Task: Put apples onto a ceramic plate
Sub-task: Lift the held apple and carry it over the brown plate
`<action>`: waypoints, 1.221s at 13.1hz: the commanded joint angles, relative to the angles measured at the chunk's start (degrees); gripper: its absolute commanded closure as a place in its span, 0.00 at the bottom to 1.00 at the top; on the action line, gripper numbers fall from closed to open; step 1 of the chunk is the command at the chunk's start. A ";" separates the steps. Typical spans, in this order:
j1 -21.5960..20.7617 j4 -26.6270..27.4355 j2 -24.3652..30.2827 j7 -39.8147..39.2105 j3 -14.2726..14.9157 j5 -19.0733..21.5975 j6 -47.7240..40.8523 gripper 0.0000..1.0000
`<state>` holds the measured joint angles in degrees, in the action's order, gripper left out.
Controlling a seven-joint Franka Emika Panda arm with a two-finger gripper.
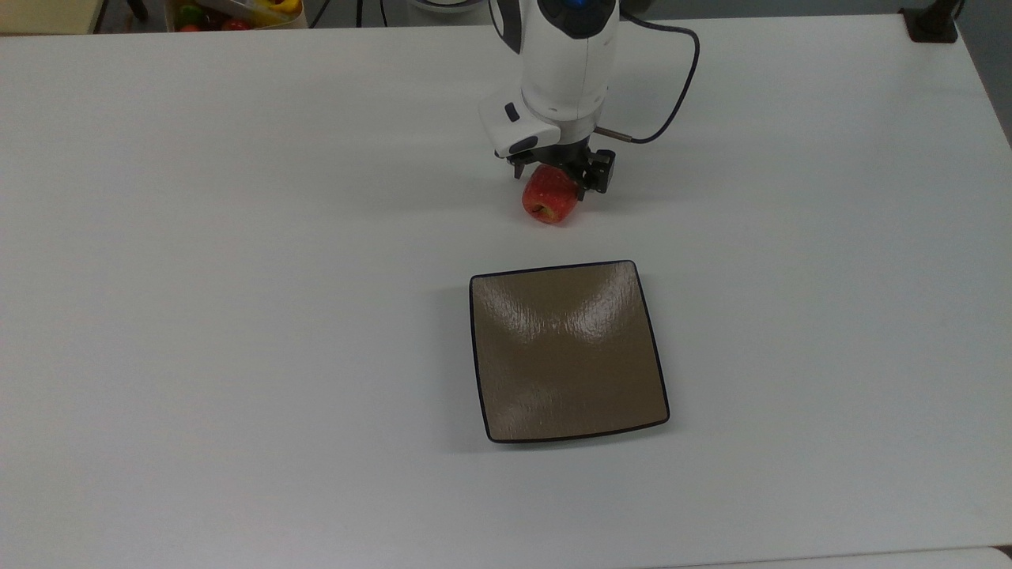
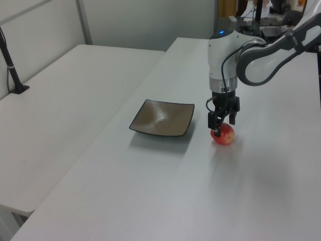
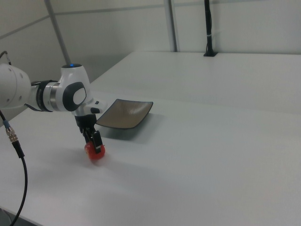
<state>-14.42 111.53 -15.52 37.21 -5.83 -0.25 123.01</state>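
One small red apple (image 1: 549, 199) sits on the white desk (image 1: 237, 316), a short way off the ceramic plate (image 1: 567, 351) and clear of its black rim; in the top view it lies just above the plate's upper edge, in the left view just to the right of the plate (image 2: 163, 118), and in the right view to the lower left of the plate (image 3: 123, 114). The apple lies tipped, its yellowish dimple turned toward the plate in the top view. The hand (image 1: 560, 170) is down over the apple, pointing straight at the desk, with one black finger on each flank of the fruit; in the left view the hand (image 2: 222, 122) straddles the apple (image 2: 223, 134), and in the right view the hand (image 3: 94, 140) hides the upper part of the apple (image 3: 94, 151). Whether the fingers already press on the skin or stand a little off it, I cannot tell. The apple's underside looks to be resting on the desk. The plate is bare, glossy brown, with light glinting on its textured face. Beyond the far edge of the desk from the plate, at the top view's upper left, a container of mixed-colour fruits (image 1: 233, 12) stands.
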 commanded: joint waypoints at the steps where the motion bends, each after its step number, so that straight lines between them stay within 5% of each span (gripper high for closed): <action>1: -0.52 0.44 -0.12 0.58 0.29 -1.07 2.41 0.51; 3: -0.52 0.18 -0.03 0.23 0.29 -1.16 2.41 0.58; 10: 0.18 -3.85 3.04 0.23 0.29 -2.04 4.52 0.58; 13: 0.62 -7.28 1.73 0.05 0.47 -6.51 10.65 0.58; 16: 0.71 -12.54 -3.26 0.32 1.17 -6.70 13.84 0.57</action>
<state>-13.58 104.46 -13.71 37.19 -5.46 -5.92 134.38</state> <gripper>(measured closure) 0.339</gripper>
